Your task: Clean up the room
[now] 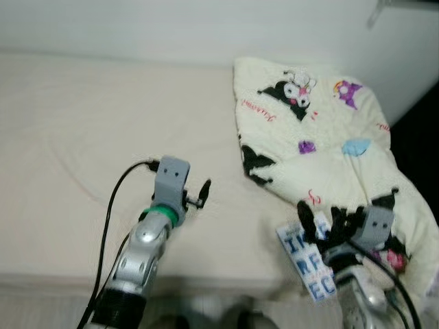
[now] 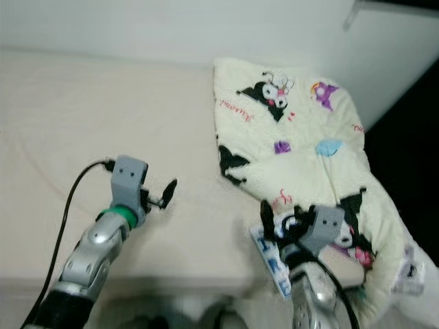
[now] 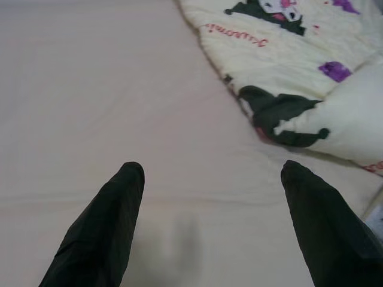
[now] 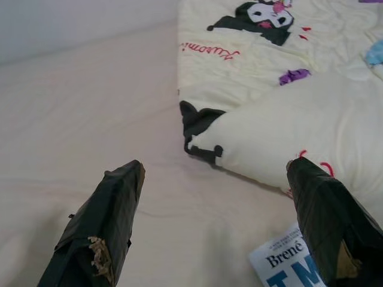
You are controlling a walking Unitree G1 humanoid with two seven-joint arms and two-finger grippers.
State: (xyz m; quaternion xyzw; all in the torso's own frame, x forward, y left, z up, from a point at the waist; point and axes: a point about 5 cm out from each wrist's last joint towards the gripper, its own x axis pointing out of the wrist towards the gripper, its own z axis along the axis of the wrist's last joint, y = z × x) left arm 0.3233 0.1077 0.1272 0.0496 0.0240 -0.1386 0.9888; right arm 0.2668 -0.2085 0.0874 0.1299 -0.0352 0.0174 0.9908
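A cream blanket (image 1: 315, 123) printed with black and purple cartoon figures lies rumpled on the right side of the bed (image 1: 82, 137). A white book (image 1: 302, 257) with large blue letters lies at the blanket's near edge, close to the bed's front. My right gripper (image 1: 322, 223) hovers high above the book, open, with nothing between its fingers (image 4: 114, 221); the book's corner (image 4: 287, 266) shows by one finger. My left gripper (image 1: 195, 195) is open over bare sheet left of the blanket, holding nothing (image 3: 212, 170).
The cream sheet stretches wide and flat to the left. A pale wall (image 1: 171, 27) runs behind the bed. A dark gap (image 1: 422, 130) lies past the blanket on the right. The bed's front edge (image 1: 68, 279) is just below my arms.
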